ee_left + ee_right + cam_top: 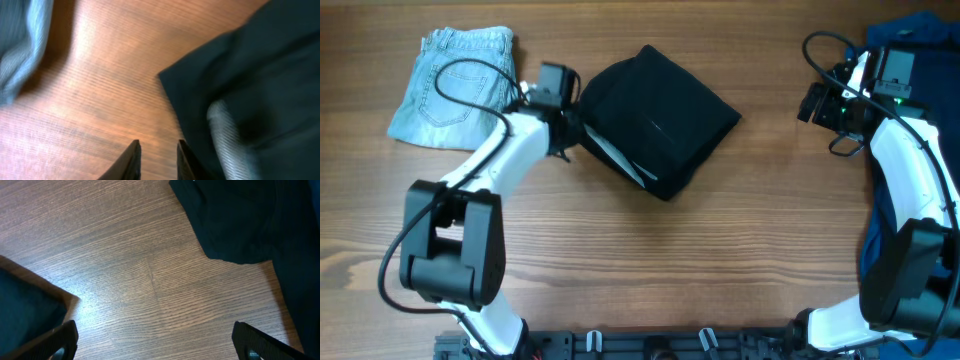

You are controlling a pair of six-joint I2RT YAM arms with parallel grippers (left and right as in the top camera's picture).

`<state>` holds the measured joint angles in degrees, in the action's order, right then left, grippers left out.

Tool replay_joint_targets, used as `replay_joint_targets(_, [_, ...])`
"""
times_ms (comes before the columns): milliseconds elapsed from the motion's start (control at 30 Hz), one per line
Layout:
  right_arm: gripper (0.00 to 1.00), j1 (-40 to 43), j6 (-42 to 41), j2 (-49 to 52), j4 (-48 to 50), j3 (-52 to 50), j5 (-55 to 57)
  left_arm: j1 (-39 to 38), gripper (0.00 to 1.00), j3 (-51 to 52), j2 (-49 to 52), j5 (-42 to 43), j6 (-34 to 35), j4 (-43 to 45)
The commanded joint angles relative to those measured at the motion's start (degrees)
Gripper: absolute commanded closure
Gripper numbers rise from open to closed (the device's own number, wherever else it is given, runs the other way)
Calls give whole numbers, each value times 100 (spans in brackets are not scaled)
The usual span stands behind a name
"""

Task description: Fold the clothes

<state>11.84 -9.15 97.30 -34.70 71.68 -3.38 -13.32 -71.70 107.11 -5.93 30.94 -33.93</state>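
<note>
A large black garment point(660, 120) lies folded into a rough square at the table's middle, with a strip of pale lining point(620, 160) showing along its lower left edge. My left gripper point(570, 125) is at that garment's left edge. In the left wrist view its fingers stand slightly open point(159, 147) over bare wood, and the black fabric point(260, 75) with its pale lining point(225, 135) lies just to their right. Light-blue denim shorts point(455, 85) lie folded at the far left. My right gripper point(815, 103) hangs wide open point(154, 330) over bare table, holding nothing.
A dark-blue pile of clothes point(910, 35) lies at the back right behind the right arm. Dark cloth point(240, 215) fills the upper right of the right wrist view. The denim point(20, 45) shows at the left of the left wrist view.
</note>
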Motion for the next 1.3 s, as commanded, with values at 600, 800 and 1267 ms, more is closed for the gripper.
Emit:
replay_joint_targets(600, [0, 13, 0, 74, -2, -11, -4, -627, 96, 358, 476, -271, 1967, 627])
replay_joint_targets(800, [1, 13, 2, 74, -2, -11, -4, -603, 96, 358, 1224, -474, 1882, 1456])
replay_joint_targets(1267, [1, 13, 0, 74, -2, -11, -4, -197, 96, -472, 127, 195, 466, 1792])
